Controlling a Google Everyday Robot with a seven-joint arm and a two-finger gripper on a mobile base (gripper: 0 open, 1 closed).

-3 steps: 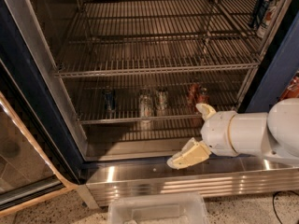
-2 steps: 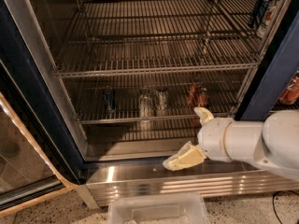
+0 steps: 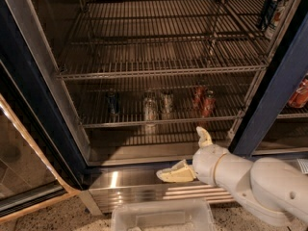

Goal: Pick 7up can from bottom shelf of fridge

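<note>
The fridge (image 3: 29, 100) stands open, with a dark blue frame and wire racks. The bottom shelf (image 3: 125, 123) holds a row of cans. The 7up can (image 3: 167, 103), dull grey-green, stands upright in the middle, just right of a paler silver can (image 3: 150, 108). A dark blue can (image 3: 112, 102) is to the left and two red cans (image 3: 204, 100) to the right. My gripper (image 3: 180, 152) is open and empty, with cream fingers (image 3: 175, 173). It hangs in front of the fridge, below the shelf's front rail and a little right of the 7up can, not touching any can.
The brushed steel base panel (image 3: 125, 186) runs below the gripper. A clear plastic bin (image 3: 161, 218) sits on the floor in front. The glass door (image 3: 24, 177) is swung open at left. Cans (image 3: 272, 6) stand top right; a red can (image 3: 299, 94) is behind the blue post.
My gripper and arm have moved down in front of the base panel. The fingers stay open. The cans have not moved.
</note>
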